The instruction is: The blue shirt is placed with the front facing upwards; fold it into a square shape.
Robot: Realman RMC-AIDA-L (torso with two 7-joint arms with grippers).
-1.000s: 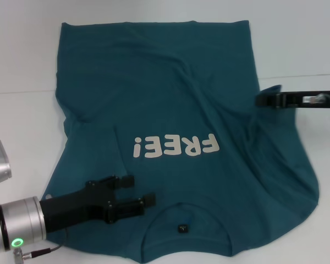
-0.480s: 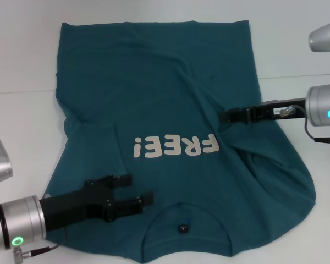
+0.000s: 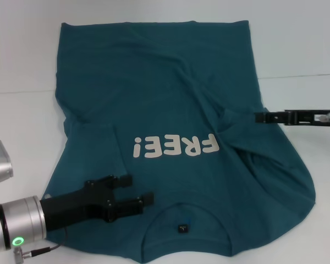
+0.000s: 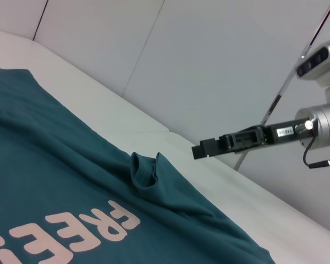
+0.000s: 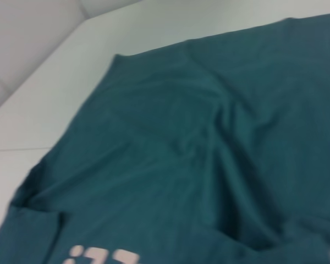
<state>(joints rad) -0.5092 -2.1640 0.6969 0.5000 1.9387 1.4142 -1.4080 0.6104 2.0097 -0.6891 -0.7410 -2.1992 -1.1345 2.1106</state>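
The blue shirt (image 3: 154, 93) lies spread face up on the white table, with its cream lettering (image 3: 176, 146) upside down to me and the neck label (image 3: 182, 227) nearest me. My left gripper (image 3: 143, 188) is low over the shoulder beside the collar, fingers apart, with nothing between them. My right gripper (image 3: 257, 116) is open just off the shirt's right edge, clear of the cloth. A small raised bunch of fabric (image 3: 226, 116) stands just left of it. The left wrist view shows that bunch (image 4: 146, 176) and the right gripper (image 4: 195, 151) beyond it. The shirt (image 5: 181, 154) and white table appear in the right wrist view.
The white table (image 3: 297, 44) runs past the shirt on the left, right and far sides. A faint seam crosses it behind the right gripper. The shirt's right side is folded inward with deep creases (image 3: 264, 165).
My right gripper pushed left over the shirt, dragging fabric inward, then drew back to the right edge and left the bunch behind. The left gripper stayed put.
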